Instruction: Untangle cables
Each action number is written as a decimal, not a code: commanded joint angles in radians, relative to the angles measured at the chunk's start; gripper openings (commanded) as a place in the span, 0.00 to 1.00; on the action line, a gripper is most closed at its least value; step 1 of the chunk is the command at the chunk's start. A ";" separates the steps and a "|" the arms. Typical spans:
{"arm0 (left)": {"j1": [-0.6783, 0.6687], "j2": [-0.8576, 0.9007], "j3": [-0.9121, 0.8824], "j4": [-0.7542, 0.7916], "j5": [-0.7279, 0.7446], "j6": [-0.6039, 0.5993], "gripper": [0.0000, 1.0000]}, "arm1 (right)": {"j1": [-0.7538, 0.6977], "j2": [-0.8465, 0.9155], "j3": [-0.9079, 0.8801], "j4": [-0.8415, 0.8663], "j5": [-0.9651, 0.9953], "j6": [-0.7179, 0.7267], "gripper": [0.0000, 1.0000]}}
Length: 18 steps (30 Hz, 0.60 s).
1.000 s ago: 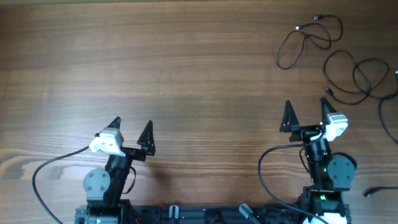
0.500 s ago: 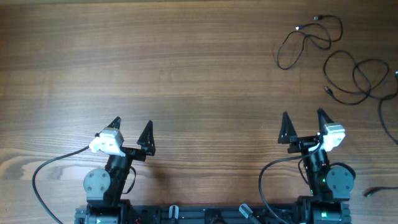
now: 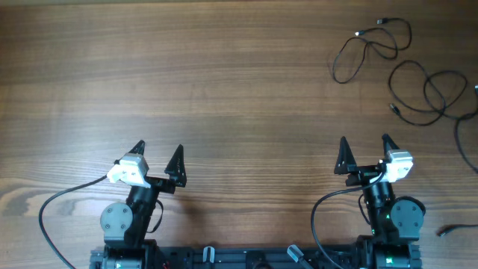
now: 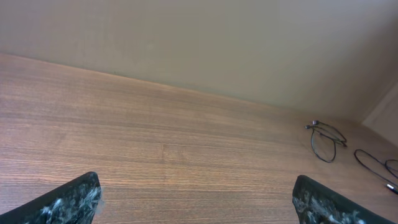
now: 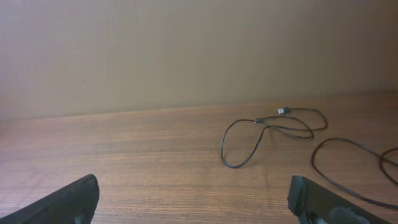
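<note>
The left end effector [image 3: 158, 147] and right end effector [image 3: 364, 140] are sitting wide open, holding nothing. The cables [image 5: 266, 126] are lying far right on the bench [image 3: 224, 75]. Grabbing where loops are crossing could be pulling knots tighter.

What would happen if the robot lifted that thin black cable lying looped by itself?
Probably floppy: the cable lies flat in loose, uneven curves, so it would likely droop from wherever it is held. It looks very thin, so it is likely light. If pushed, it would probably bend and slide on the smooth wooden table rather than roll.
</note>
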<state>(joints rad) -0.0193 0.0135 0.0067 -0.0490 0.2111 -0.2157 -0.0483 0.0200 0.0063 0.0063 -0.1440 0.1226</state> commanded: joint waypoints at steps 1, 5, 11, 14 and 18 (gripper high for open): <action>0.005 -0.009 -0.001 -0.008 0.016 -0.005 1.00 | 0.006 -0.017 -0.001 0.000 0.020 -0.049 1.00; 0.005 -0.009 -0.001 -0.008 0.016 -0.005 1.00 | 0.006 -0.017 -0.001 0.000 0.020 -0.090 1.00; 0.005 -0.009 -0.001 -0.008 0.016 -0.005 1.00 | 0.006 -0.017 -0.001 0.000 0.015 -0.124 1.00; 0.005 -0.009 -0.001 -0.008 0.016 -0.005 1.00 | 0.006 -0.017 -0.001 0.000 0.016 -0.123 1.00; 0.005 -0.009 -0.001 -0.008 0.016 -0.005 1.00 | 0.006 -0.017 -0.001 0.000 0.016 -0.119 1.00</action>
<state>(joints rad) -0.0193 0.0135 0.0067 -0.0490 0.2111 -0.2161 -0.0483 0.0200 0.0063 0.0063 -0.1371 0.0200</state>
